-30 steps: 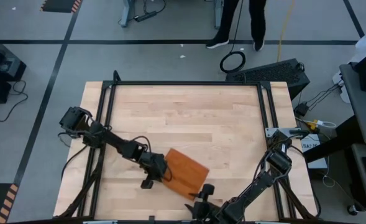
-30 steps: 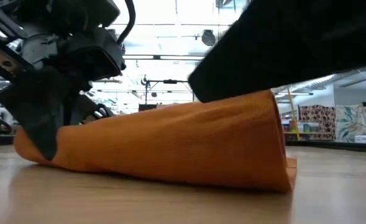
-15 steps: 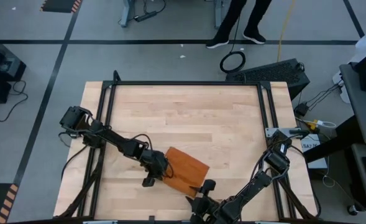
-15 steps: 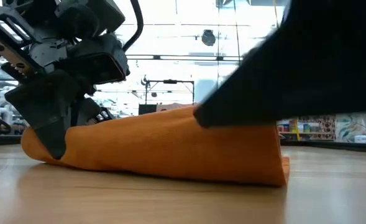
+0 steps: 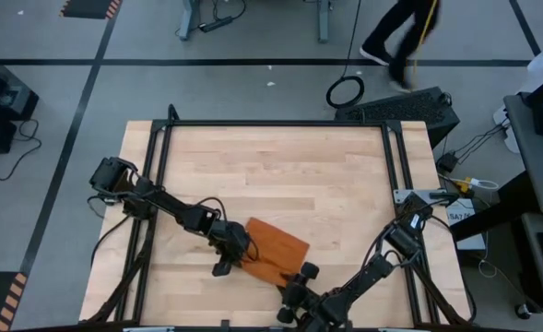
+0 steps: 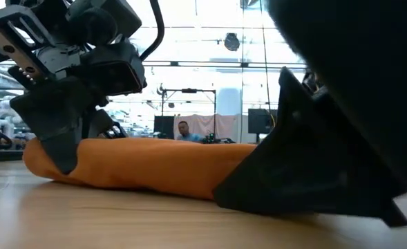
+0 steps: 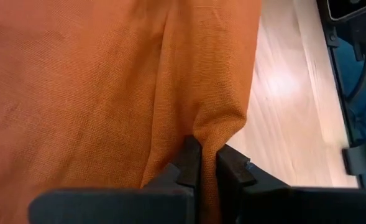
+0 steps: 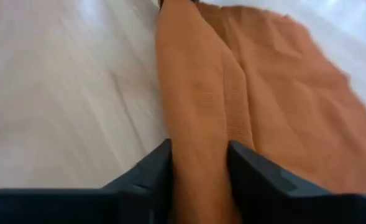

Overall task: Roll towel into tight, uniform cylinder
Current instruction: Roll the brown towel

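The rust-orange towel point(image 5: 278, 244) lies on the wooden table near its front edge, and its near edge is folded into a thick ridge point(image 8: 195, 93). In the low view the towel point(image 6: 155, 169) is a low, long mound. My left gripper point(image 5: 232, 262) is shut on the towel's left end point(image 7: 206, 158). My right gripper point(image 5: 299, 274) is at the towel's near right end, with the ridge filling the gap between its fingers point(image 8: 198, 165). My left gripper pinches a bunched fold at the towel's left end point(image 7: 219, 127) between its two fingers. The fingers slant down from the table's left. The end sits just above the wood, and the rest of the towel lies on the table. My right gripper has one finger point(image 8: 148, 171) on each side of the folded ridge at the towel's near edge point(image 8: 198, 134). The fingers slant down from the table's near right and lie along the ridge. The towel rests on the table.
Black frame rails point(image 5: 160, 148) run along the table's left, far and right sides. Bare wood point(image 5: 280, 175) spreads beyond the towel toward the far edge. A person point(image 5: 400, 37) walks on the floor behind the table, near a cable ring point(image 5: 345, 90).
My right gripper has come down and toward the far edge onto the towel's right end. That end stood high in the low view and has sunk to a low mound on the table. The left end has stayed in my left gripper.
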Available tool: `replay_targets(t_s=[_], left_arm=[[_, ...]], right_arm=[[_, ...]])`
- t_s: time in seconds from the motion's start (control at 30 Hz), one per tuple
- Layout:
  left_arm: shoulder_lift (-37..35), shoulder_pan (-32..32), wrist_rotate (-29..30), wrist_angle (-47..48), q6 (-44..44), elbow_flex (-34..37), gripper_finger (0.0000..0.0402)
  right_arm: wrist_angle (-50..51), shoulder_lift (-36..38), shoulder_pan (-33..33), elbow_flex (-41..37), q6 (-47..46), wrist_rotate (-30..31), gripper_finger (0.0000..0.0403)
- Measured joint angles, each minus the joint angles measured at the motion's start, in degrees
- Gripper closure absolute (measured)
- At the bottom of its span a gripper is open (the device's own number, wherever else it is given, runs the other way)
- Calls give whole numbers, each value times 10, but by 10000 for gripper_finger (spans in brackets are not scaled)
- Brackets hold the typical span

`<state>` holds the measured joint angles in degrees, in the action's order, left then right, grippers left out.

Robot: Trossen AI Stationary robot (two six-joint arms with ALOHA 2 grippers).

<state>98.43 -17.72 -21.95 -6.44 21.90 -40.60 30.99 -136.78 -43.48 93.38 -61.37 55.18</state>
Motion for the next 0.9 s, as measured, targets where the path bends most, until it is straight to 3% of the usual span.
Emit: replay_targets(t_s=[0.17,0.33,0.47,0.77,0.9], left_arm=[[0,-19,19,-3,-28,0,352],[0,-32,28,-18,-48,0,292],[0,-38,82,-45,-12,0,243],[-77,-61,129,-32,-30,0,172],[-127,-116,220,-17,-68,0,162]], right_arm=[[12,2,2,1,-47,-19,313],[26,2,-4,1,-104,-20,363],[28,2,-13,0,-145,-19,393],[35,2,-27,0,-214,-23,391],[40,2,-28,0,-217,-29,392]])
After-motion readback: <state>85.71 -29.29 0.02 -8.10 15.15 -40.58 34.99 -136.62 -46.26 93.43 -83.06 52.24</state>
